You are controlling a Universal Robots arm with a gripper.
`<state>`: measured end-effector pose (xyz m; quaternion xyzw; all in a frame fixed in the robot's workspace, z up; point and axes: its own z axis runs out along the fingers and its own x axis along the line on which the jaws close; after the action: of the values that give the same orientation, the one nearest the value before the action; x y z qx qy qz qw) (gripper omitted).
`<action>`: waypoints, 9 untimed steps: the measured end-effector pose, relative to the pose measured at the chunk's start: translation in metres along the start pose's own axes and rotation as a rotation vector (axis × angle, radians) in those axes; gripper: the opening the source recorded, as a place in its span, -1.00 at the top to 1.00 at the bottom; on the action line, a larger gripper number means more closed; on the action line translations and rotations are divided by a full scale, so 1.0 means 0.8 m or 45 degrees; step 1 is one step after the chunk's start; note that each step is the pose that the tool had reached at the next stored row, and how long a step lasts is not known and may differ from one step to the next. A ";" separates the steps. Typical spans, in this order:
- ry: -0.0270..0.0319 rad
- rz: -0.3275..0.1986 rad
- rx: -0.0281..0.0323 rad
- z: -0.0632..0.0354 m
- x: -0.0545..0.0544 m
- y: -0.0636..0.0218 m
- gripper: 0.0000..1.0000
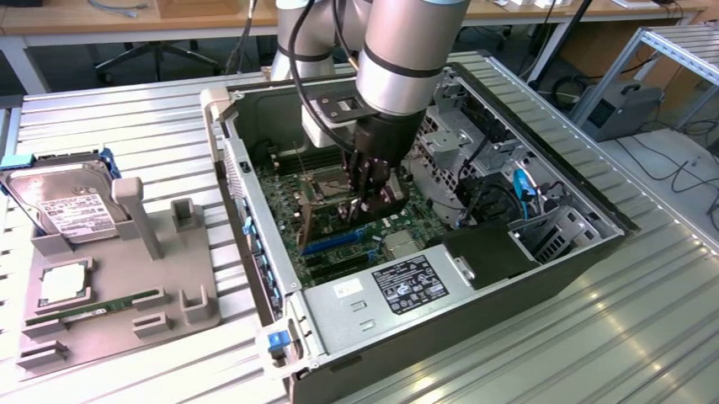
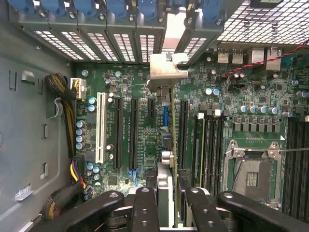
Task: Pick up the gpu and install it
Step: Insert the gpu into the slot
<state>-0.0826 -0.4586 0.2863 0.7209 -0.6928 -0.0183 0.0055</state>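
1. The gpu (image 2: 168, 145) stands on edge inside the open computer case (image 1: 540, 278), held over the motherboard (image 2: 227, 121). In the wrist view it is seen edge-on as a thin strip running from the gripper toward the slot covers.
2. Its long axis lies along the expansion slots (image 2: 117, 133), parallel to them. The silver bracket (image 2: 166, 67) leads, pointing at the case's rear wall with its blue latches (image 2: 120, 7).
3. In the exterior view the card (image 1: 376, 202) sits near the centre of the frame, a dark slab hanging under the arm, just above the board.
4. The gripper (image 2: 170, 203) is clamped on the gpu, one black finger (image 2: 145, 208) on either flat side of the card (the pads meet it at its near end). In the exterior view the gripper (image 1: 369, 181) reaches straight down into the case.
5. Whether the card's lower edge is already in a slot cannot be told.
6. Beside the card lie the memory slots (image 2: 207, 145) and the bare CPU socket (image 2: 251, 169).
7. At the exterior view's left, on the table outside the case, a grey fixture tray (image 1: 113, 320) carries a hard drive (image 1: 67, 206), a processor (image 1: 64, 284) and a green memory stick (image 1: 107, 305).
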 end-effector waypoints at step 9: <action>0.0000 0.000 0.0001 0.001 0.000 0.001 0.46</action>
<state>-0.0837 -0.4586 0.2855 0.7209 -0.6928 -0.0183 0.0055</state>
